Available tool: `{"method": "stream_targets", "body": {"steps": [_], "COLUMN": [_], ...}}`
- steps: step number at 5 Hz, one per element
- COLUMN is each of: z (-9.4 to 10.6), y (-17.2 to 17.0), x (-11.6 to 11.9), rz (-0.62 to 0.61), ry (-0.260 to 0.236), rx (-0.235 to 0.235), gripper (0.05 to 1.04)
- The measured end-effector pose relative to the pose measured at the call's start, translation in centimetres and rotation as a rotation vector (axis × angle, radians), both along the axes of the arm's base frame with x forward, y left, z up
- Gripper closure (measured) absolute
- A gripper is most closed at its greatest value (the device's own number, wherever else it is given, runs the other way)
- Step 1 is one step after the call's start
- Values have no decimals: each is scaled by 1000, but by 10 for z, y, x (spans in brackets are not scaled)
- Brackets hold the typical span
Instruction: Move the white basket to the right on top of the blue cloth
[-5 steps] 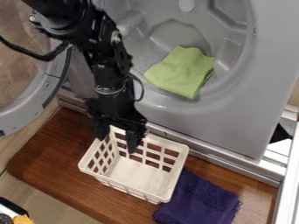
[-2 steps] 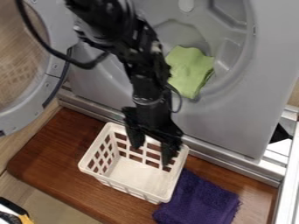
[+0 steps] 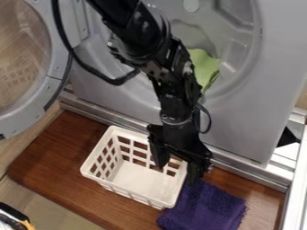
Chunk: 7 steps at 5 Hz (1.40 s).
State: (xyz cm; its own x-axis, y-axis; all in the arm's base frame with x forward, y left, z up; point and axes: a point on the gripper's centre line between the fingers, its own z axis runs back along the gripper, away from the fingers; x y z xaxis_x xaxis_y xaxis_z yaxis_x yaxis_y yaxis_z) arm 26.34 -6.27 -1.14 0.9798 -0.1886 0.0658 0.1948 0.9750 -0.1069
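White basket [image 3: 132, 193], tool [image 3: 177, 174] with fingers apart at its right rim; green cloth [image 3: 205, 67] inside grey drum [image 3: 239, 51]

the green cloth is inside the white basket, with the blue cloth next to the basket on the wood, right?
Not quite: the camera view shows the green cloth lying in the grey drum, not inside the white basket. The blue cloth is next to the basket on the wood.

Upright white basket [image 3: 139, 179] beside purple-blue cloth [image 3: 207, 207]
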Motion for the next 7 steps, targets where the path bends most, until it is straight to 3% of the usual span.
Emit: {"method": "stream_targets", "body": {"steps": [2,3,4,5,6,7], "z": [-37,-44,-43,-40,-36,-25], "y": [-18,-22,-19,-19,-16,-9], "x": [0,8,10,10,8,9], "rz": [22,-11,-1,1,12,26], "ry": [14,15,-2,-6,-5,-14], "rx": [50,93,134,133,127,128], "gripper": [105,213,516,762,887,939]}}
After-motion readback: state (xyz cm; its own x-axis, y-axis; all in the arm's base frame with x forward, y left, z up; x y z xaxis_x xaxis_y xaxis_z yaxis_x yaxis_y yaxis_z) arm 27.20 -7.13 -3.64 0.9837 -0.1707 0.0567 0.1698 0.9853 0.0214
